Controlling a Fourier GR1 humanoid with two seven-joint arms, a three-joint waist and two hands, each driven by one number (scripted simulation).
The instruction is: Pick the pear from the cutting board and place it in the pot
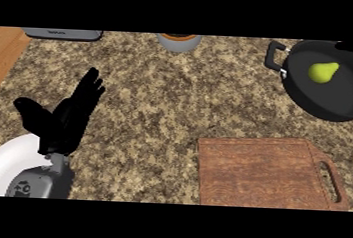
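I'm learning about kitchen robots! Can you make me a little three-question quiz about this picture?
1. True or false: the pear lies inside the pot.
2. What lies on the cutting board? A) a pear B) nothing C) a spoon
3. Which hand shows, fingers straight, beside the white plate?

Key:
1. True.
2. B.
3. The left hand; the right hand is only partly in view, above the pot.

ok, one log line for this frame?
green pear: in black pot | wooden cutting board: bare | left hand: open, resting | right hand: partly seen, above pot
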